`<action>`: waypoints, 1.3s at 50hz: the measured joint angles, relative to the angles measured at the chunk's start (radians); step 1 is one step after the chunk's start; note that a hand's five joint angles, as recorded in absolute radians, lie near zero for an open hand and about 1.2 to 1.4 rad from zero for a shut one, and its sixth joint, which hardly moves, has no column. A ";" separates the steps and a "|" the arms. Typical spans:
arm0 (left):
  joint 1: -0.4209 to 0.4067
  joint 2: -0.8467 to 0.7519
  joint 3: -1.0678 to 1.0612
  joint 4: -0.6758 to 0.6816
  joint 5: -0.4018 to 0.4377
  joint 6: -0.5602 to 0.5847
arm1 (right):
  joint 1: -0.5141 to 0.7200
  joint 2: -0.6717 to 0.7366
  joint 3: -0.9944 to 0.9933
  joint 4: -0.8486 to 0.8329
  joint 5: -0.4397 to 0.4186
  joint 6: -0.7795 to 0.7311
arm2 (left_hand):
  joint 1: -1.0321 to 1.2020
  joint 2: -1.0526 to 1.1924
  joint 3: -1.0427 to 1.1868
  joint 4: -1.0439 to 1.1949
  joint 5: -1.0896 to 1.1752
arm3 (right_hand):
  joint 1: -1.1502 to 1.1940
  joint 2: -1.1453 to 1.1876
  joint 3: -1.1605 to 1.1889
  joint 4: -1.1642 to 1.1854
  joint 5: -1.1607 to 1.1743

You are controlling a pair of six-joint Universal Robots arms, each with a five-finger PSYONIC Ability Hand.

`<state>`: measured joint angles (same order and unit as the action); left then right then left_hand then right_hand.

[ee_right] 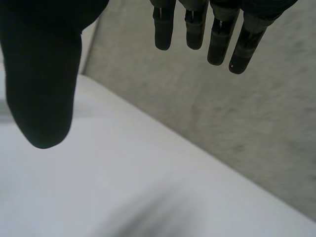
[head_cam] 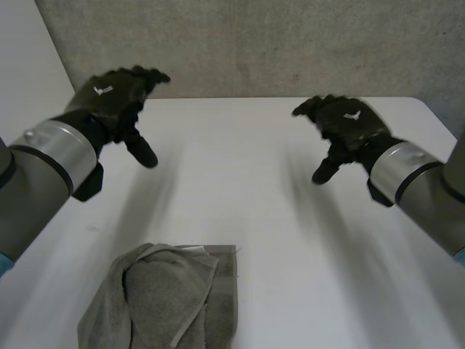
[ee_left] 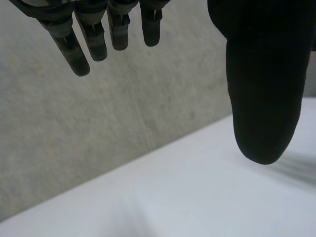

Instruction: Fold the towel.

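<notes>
White table point(head_cam: 305, 233) is carrying the grey towel point(head_cam: 163, 302) at its near edge, loosely folded and bunched, its near part being cut off in the head view. Well apart from it, the left hand point(head_cam: 116, 98) and right hand point(head_cam: 349, 123) are hovering over the far side, empty. Wrist views are showing straight fingers point(ee_left: 79, 54) facing a grey wall point(ee_left: 74, 138).

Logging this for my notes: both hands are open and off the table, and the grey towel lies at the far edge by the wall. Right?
Not quite. The head view shows the grey towel at the near edge of the table, nearer the left arm, not by the wall. The rest holds: left hand and right hand are open, off the table.
</notes>
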<state>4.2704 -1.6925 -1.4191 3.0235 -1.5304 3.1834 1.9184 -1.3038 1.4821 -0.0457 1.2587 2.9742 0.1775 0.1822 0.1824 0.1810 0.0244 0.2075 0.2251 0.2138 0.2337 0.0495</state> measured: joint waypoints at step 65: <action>-0.131 0.284 -0.194 0.000 -0.018 0.282 | 0.354 0.470 -0.236 0.039 -0.217 0.301 | 0.969 1.034 1.033 1.035 0.982 | 0.000 0.003 0.005 0.002 0.004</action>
<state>4.1389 -1.4086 -1.6136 3.0238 -1.5480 3.4659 2.2726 -0.8334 1.2460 -0.0069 1.0420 3.2753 1.1467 1.2158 1.2153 1.2159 1.0068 0.2076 0.2276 0.2184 0.2362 0.0531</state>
